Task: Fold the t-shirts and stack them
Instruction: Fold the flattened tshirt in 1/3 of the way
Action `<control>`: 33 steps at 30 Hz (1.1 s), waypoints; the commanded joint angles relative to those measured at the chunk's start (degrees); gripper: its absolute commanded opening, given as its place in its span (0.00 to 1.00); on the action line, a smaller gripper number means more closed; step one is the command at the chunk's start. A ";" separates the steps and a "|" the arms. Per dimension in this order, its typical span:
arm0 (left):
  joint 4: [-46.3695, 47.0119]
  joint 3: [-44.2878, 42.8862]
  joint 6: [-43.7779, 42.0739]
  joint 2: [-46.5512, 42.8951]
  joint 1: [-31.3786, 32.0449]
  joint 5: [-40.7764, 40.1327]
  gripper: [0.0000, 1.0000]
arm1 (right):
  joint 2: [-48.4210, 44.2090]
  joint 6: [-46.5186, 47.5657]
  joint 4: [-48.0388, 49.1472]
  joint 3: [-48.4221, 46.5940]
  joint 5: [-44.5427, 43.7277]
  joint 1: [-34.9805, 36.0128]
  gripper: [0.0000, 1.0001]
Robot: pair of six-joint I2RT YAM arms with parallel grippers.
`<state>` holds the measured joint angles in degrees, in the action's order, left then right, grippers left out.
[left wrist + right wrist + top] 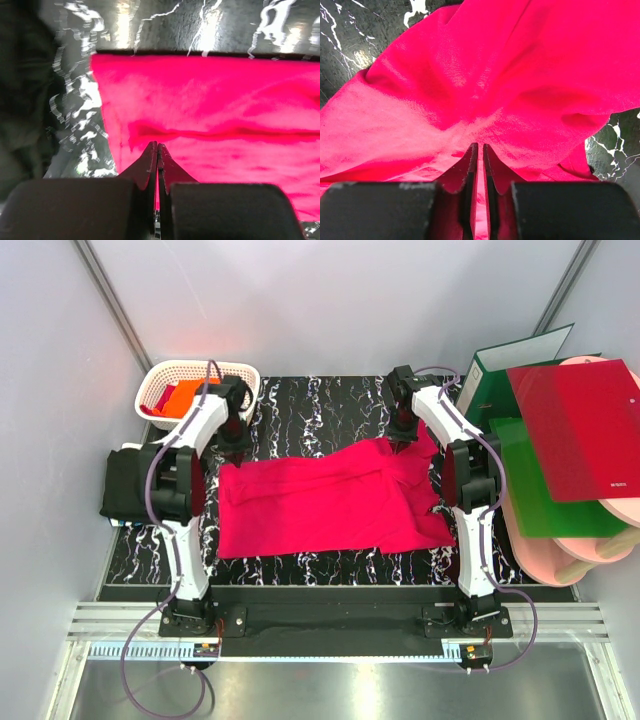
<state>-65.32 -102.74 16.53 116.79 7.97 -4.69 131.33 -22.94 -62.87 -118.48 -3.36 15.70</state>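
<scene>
A crimson-pink t-shirt [325, 500] lies spread on the black marbled mat [330, 400]. My left gripper [237, 447] is at its far left corner. In the left wrist view the gripper [157, 145] is shut, pink cloth [225, 100] shows in the slit, and a ridge runs across just past the tips. My right gripper [402, 445] is at the far right part of the shirt, shut on bunched cloth [485, 75] in the right wrist view [480, 146]. A black t-shirt [128, 485] lies left of the mat. An orange t-shirt [183, 395] lies in the basket.
A white lattice basket [240, 372] stands at the back left. At the right lie a glossy red folder [580, 430], a green folder [545, 490], a green binder [505, 365] and pink round boards [580, 550]. White walls enclose the table.
</scene>
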 commanded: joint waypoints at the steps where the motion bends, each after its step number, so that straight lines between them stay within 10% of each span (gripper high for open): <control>1: -0.07 0.96 -0.01 5.37 0.56 1.61 0.00 | 0.25 0.70 -0.67 -1.50 0.98 0.56 0.16; 24: -3.85 24.77 -0.72 -10.80 6.53 4.34 0.00 | 1.39 0.53 -0.58 -1.06 2.13 0.64 0.16; 33: -4.46 11.89 0.07 -10.18 6.45 1.44 0.00 | 0.07 -0.09 1.60 -0.09 3.18 0.82 0.00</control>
<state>-69.87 -81.36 16.29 107.37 14.66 -1.34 133.25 -22.90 -62.83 -118.48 -1.80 15.73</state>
